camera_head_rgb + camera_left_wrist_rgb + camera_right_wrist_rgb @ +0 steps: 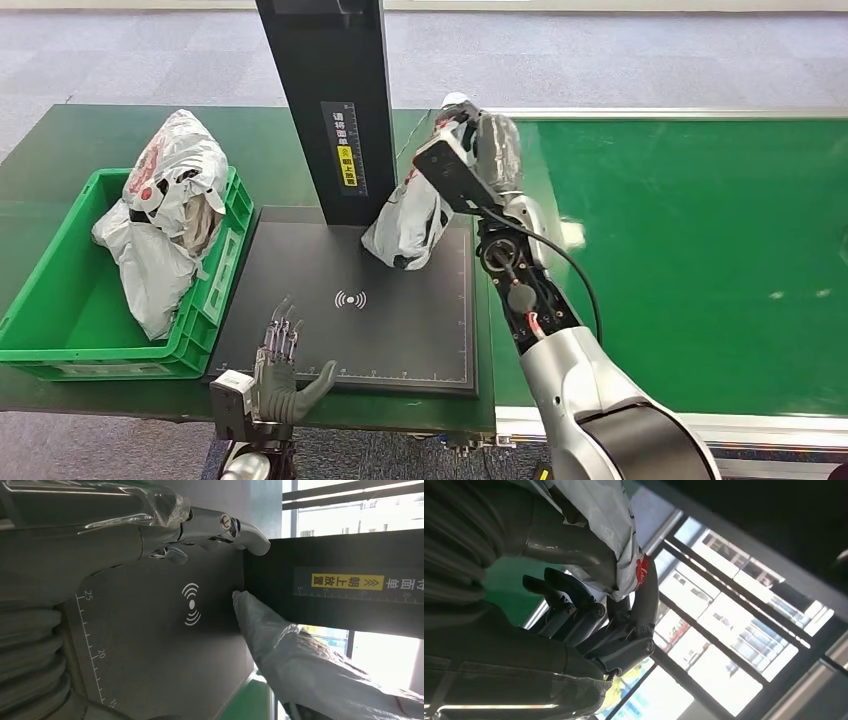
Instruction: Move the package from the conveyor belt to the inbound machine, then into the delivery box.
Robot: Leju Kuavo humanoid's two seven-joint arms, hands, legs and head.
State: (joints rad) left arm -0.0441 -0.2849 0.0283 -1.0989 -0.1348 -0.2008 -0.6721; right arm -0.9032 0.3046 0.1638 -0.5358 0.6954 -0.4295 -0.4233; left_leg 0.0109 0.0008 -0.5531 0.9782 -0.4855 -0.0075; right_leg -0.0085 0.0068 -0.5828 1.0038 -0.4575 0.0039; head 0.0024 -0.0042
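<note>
The right hand (478, 140) grips the top of a crumpled white plastic mailer package (412, 215), its dark fingers (589, 615) and grey thumb closed round the bunched plastic — red print shows by the thumb in the right wrist view. The package hangs with its lower end resting on the far right part of the flat black scanning platform of the inbound machine (400, 330), just right of the machine's upright black post (330, 100) with its yellow label. The green conveyor belt (700, 230) stretches away to the right.

The left hand (285, 365) holds nothing — its fingers are spread and straight, at the near left edge of the platform. To the left stands the green plastic delivery crate (60, 320), with another white bagged parcel (165, 215) leaning inside it against its right wall.
</note>
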